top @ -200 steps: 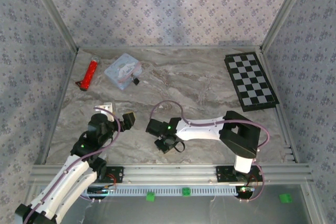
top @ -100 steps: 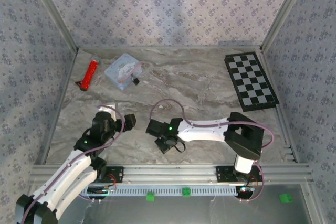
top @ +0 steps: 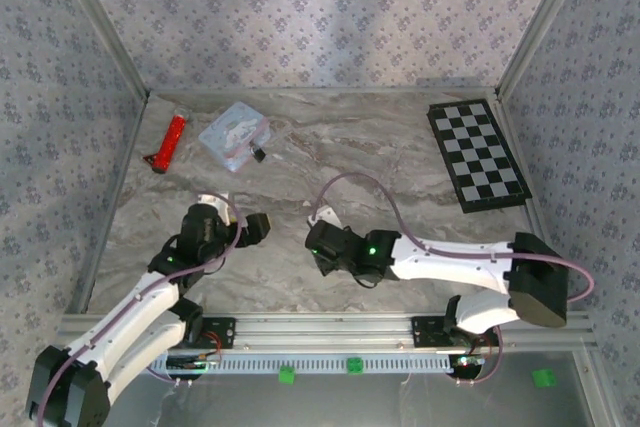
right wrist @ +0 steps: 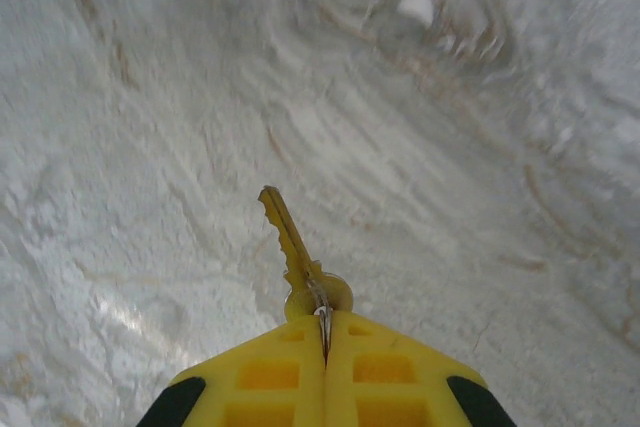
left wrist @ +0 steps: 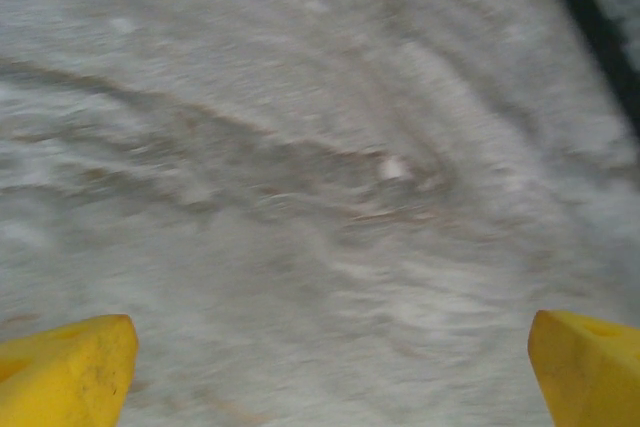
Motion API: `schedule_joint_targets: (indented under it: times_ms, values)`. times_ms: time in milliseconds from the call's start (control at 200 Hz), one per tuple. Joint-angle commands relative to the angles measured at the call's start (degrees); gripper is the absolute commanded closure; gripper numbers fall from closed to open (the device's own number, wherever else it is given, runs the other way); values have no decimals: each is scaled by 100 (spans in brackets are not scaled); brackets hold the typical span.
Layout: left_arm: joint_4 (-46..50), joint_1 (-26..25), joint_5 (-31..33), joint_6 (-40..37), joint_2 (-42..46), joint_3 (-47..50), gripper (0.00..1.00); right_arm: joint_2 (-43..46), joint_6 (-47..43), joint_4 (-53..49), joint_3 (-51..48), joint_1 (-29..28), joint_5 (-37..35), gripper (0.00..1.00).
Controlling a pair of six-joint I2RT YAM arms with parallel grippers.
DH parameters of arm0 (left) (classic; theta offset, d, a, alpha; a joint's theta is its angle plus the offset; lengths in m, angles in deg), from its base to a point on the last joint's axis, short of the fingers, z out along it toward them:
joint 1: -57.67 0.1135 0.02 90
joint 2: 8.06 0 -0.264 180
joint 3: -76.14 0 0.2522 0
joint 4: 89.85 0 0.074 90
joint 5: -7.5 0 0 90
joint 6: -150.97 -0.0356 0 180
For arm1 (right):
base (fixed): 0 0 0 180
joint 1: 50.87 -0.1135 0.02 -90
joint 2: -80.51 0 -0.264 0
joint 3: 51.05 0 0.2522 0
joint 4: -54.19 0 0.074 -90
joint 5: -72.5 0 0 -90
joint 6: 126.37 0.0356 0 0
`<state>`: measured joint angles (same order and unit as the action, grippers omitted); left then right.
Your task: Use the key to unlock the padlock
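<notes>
Brass key [right wrist: 290, 242] in right hand [right wrist: 325, 329]; tiny black padlock [top: 258, 155] beside blue tin [top: 233, 134]

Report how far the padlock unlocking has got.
Done: the key is picked up, pinched in the shut right gripper. In hand: it hangs above the marble table. To do: the padlock sits by the blue tin, untouched; the left gripper is open, empty.

The right tool [right wrist: 325, 332] had yellow fingers [right wrist: 270, 377] with black patches; the key [right wrist: 288, 237] at their tips was brass-gold. The left tool [left wrist: 328, 352] had yellow fingers [left wrist: 70, 372]. The desk [top: 380, 147] was grey-white, marble-veined. Beyond the left tool lay a red stick [top: 170, 140], a pale blue tin [top: 232, 133] and a black padlock [top: 258, 155]. Right of the right tool lay a black-and-white chequered board [top: 478, 155].
</notes>
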<state>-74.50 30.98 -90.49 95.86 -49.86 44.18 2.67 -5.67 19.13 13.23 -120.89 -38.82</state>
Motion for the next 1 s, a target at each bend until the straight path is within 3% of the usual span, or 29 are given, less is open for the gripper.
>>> schedule_joint_targets:
  times_ms: [0, 275, 625, 994]
  values:
    - [-1423, -433, -673, 1059, 76, -206, 0, 456, 94, 876, -369, -33, -525, 100]
    - [-1513, -1416, -958, 784, -959, -1054, 1, 1134, -50, 2605, -1440, 52, -469, 100]
    - [-1889, -2059, -799, 888, -1765, -1377, 29, 1355, -180, 3457, -2000, 25, -399, 100]
    - [-1713, -2173, -831, 762, -2090, -1521, 60, 1355, -187, 3598, -2046, 28, -436, 100]
